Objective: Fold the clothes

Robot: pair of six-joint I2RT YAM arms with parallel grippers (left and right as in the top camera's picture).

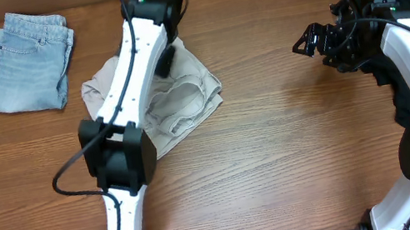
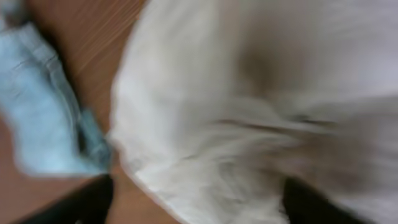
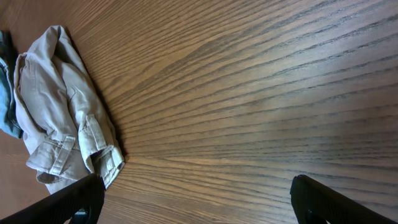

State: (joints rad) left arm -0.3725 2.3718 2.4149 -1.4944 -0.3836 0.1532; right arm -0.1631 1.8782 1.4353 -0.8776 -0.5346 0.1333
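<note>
Left hand (image 1: 166,58) spread wide over beige clothes (image 1: 186,105), right hand (image 1: 304,41) wide, holding nothing, above table (image 1: 281,161)

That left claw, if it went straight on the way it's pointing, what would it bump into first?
The left gripper points at the beige clothes, which fill most of its blurred wrist view, so it would most likely meet that fabric first. How close it is cannot be told.
</note>
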